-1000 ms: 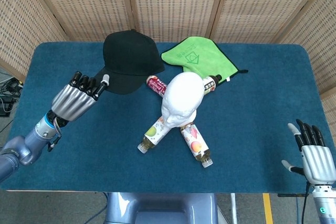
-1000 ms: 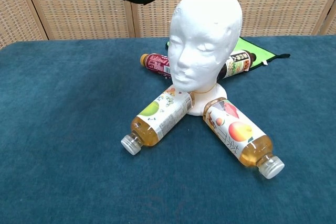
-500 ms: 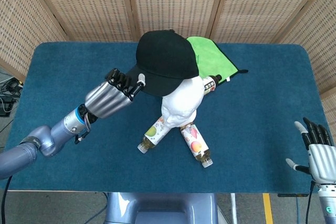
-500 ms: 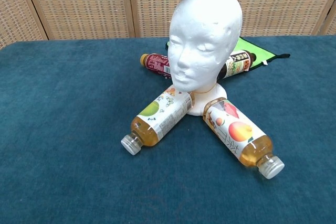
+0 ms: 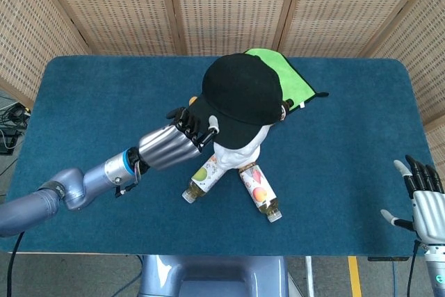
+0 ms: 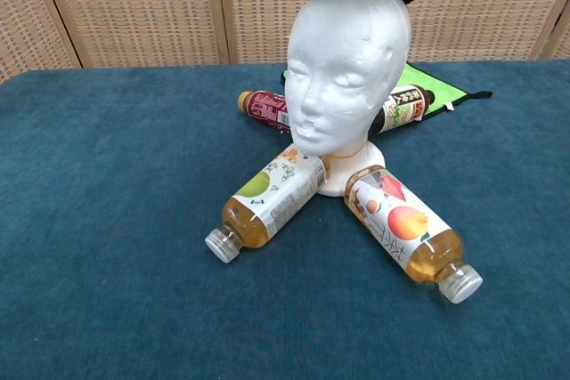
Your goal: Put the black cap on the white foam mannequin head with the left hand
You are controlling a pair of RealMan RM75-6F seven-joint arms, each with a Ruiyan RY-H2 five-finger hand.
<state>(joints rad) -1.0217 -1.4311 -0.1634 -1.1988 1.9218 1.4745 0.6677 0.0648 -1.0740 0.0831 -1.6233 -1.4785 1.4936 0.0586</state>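
Head view, lowest first: bench (image 5: 83,102); white foam mannequin head (image 6: 347,68); black cap (image 5: 243,95) hovering over its crown, seemingly not seated; left robot hand (image 5: 177,145) pinching the brim. We should lower squarely, then release.

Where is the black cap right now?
In the head view the black cap sits over the top of the white foam mannequin head, held at its brim by the left robot hand; the green cloth lies just behind.
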